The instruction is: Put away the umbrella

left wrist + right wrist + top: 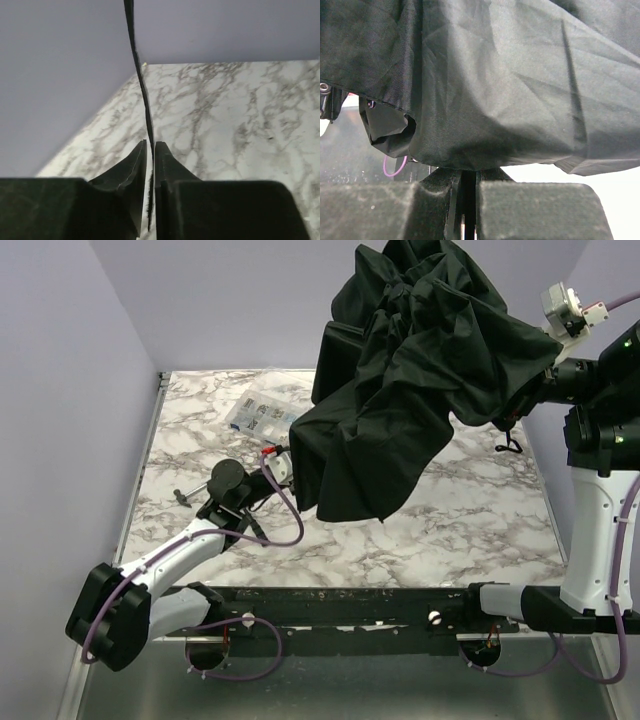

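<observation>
The right pincer (pixel 467 175), jaws together, grips the umbrella (pixel 420 370) beneath its canopy above the surface (pixel 400 540), while the left pincer (pixel 151 145) is closing on the umbrella's lower canopy edge.

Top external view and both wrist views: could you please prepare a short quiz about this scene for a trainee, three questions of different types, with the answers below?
1. True or false: the umbrella lies flat on the table.
2. Where is the clear plastic box? A) on the far side of the table, left of the middle; B) at the near edge, on the right; C) in a gripper.
3. In the left wrist view, what passes between the fingers of the left gripper?

Key
1. False: it hangs above the table, and the right gripper is shut on it.
2. A.
3. A thin black strip.
</observation>
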`<state>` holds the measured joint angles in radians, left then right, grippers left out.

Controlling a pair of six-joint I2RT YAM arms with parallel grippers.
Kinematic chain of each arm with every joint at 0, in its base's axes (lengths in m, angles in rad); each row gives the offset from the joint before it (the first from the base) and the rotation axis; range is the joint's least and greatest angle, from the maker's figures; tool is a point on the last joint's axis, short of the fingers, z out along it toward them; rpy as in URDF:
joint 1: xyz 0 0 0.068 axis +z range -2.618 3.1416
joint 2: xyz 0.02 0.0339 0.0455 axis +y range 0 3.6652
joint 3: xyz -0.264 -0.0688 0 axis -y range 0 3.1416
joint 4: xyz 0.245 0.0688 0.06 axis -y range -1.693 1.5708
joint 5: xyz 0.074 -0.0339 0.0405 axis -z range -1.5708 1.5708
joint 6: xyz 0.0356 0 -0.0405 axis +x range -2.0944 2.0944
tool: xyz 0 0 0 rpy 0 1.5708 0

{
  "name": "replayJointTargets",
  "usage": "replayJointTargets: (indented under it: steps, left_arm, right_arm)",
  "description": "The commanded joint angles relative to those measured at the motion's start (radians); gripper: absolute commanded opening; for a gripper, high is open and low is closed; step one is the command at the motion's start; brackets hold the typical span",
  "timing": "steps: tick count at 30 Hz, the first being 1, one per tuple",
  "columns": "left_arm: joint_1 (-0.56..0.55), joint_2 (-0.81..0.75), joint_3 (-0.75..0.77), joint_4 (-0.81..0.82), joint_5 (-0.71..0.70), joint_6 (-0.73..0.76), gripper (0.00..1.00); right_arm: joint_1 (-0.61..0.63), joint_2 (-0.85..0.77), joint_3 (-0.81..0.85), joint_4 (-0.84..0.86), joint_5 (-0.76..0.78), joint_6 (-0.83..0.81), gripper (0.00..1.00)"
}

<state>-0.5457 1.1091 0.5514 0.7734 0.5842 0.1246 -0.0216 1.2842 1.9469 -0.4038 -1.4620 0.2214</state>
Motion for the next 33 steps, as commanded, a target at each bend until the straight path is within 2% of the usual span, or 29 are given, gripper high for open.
replayJointTargets:
  steps: [1,5,6,7,8,9,10,11,12,13,15,16,18,19,21,23,25,27,28,29,30,31,32,33]
  left_arm:
    - [-0.002,0.005,0.038,-0.038,-0.031,0.05,0.0]
    - [0.059,-0.005,0.037,-0.079,0.027,0.138,0.0]
    - [0.096,-0.001,0.044,-0.082,0.059,0.15,0.0]
    - [0.129,0.007,0.051,-0.08,0.099,0.155,0.0]
    - [0.167,0.016,0.06,-0.078,0.142,0.167,0.0]
    - [0.191,0.03,0.074,-0.087,0.179,0.178,0.0]
    - [0.216,0.041,0.099,-0.11,0.221,0.191,0.0]
    - [0.235,0.051,0.13,-0.153,0.251,0.205,0.0]
    - [0.246,0.058,0.155,-0.204,0.286,0.226,0.0]
    - [0.254,0.064,0.183,-0.275,0.303,0.267,0.0]
    - [0.261,0.067,0.216,-0.401,0.319,0.35,0.0]
    - [0.263,0.064,0.22,-0.44,0.32,0.38,0.0]
    - [0.274,0.054,0.197,-0.448,0.32,0.397,0.0]
    - [0.277,0.046,0.177,-0.418,0.321,0.388,0.0]
    - [0.277,0.024,0.158,-0.407,0.331,0.377,0.0]
    - [0.277,0.0,0.154,-0.424,0.346,0.368,0.0]
    - [0.286,-0.031,0.153,-0.428,0.363,0.34,0.0]
    - [0.308,-0.061,0.15,-0.419,0.385,0.3,0.0]
    - [0.324,-0.074,0.145,-0.405,0.394,0.274,0.0]
    - [0.34,-0.093,0.136,-0.39,0.403,0.251,0.0]
    - [0.352,-0.106,0.129,-0.381,0.416,0.236,0.0]
    - [0.365,-0.122,0.124,-0.374,0.424,0.219,0.0]
    - [0.375,-0.132,0.121,-0.373,0.428,0.212,0.0]
    - [0.383,-0.143,0.119,-0.378,0.43,0.21,0.0]
  right_arm:
    - [-0.007,-0.022,-0.004,0.056,-0.018,0.018,0.0]
    - [-0.01,-0.029,-0.045,0.092,-0.097,0.023,0.0]
    - [-0.011,-0.04,-0.103,0.211,-0.13,0.092,0.0]
    - [-0.011,-0.065,-0.191,0.452,-0.184,0.312,0.0]
    - [-0.011,-0.09,-0.328,0.97,-0.198,0.6,0.0]
    - [-0.011,-0.09,-0.428,1.428,-0.202,1.005,0.0]
    - [-0.011,-0.06,-0.454,1.718,-0.205,1.222,0.0]
    - [-0.01,-0.041,-0.478,1.853,-0.206,1.38,0.0]
    - [-0.009,-0.036,-0.507,1.969,-0.208,1.453,0.0]
    - [-0.009,-0.045,-0.549,1.993,-0.207,1.456,0.0]
    - [-0.007,-0.084,-0.611,1.915,-0.208,1.344,0.0]
    - [-0.001,-0.108,-0.635,1.825,-0.207,1.234,0.0]
    - [0.019,-0.13,-0.668,1.629,-0.203,1.062,0.0]
    - [0.02,-0.119,-0.683,1.623,-0.2,1.051,0.0]
    - [0.019,-0.058,-0.685,1.713,-0.181,1.138,0.0]
    - [0.02,0.052,-0.604,1.815,-0.127,1.289,0.0]
    - [0.039,0.178,-0.436,1.934,-0.055,1.471,0.0]
    - [0.062,0.278,-0.242,1.904,0.026,1.569,0.0]
    - [0.068,0.3,-0.191,1.742,0.073,1.502,0.0]
    - [0.077,0.294,-0.144,1.491,0.115,1.298,0.0]
    - [0.091,0.284,-0.081,1.114,0.146,1.062,0.0]
    - [0.111,0.288,0.048,0.773,0.203,0.747,0.0]
    - [0.137,0.307,0.152,0.451,0.263,0.525,0.0]
    - [0.152,0.315,0.232,0.333,0.3,0.394,0.0]
